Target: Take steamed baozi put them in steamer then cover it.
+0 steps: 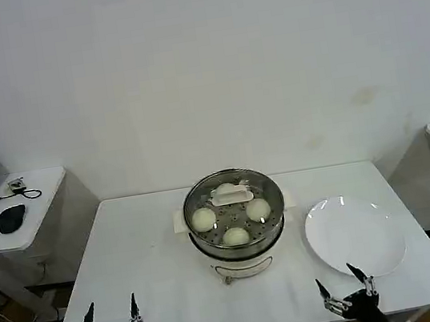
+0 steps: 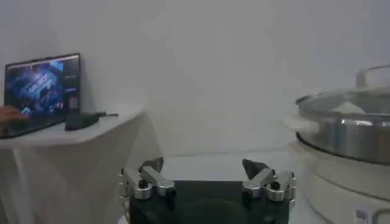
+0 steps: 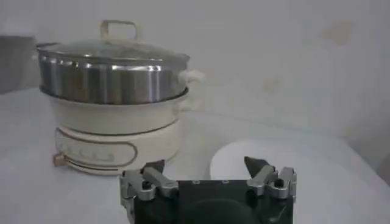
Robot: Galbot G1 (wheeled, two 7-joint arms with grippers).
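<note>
Sitting at the middle of the white table [image 1: 148, 252], toward its far edge, the steamer [image 1: 236, 221] is a round shiny steel pot on a cream-white base with a control panel on its near side. A clear glass lid [image 3: 113, 50] with a pale loop handle on top covers it. Through the glass, four steamed baozi [image 1: 203, 219] rest on the hole-dotted tray: smooth, round, cream-white, one each at left, right, near and far; the far one is partly hidden behind the lid handle.

Right of the steamer, close beside it, lies a flat white plate [image 1: 356, 235] with nothing on it.

Left gripper [image 1: 110, 321]: at the near left edge of the table, well apart from the steamer, fingers spread wide, holding nothing. In the left wrist view the steamer's rim and lid show off to one side, beyond the fingertips.

Right gripper [image 1: 344, 289]: at the near right edge, just near of the plate, fingers likewise spread, holding nothing. The steamer stands far-left of it, well apart.

A small side table [image 1: 13, 219] at far left carries a laptop [image 2: 41, 91] and a dark mouse [image 1: 11, 217].
</note>
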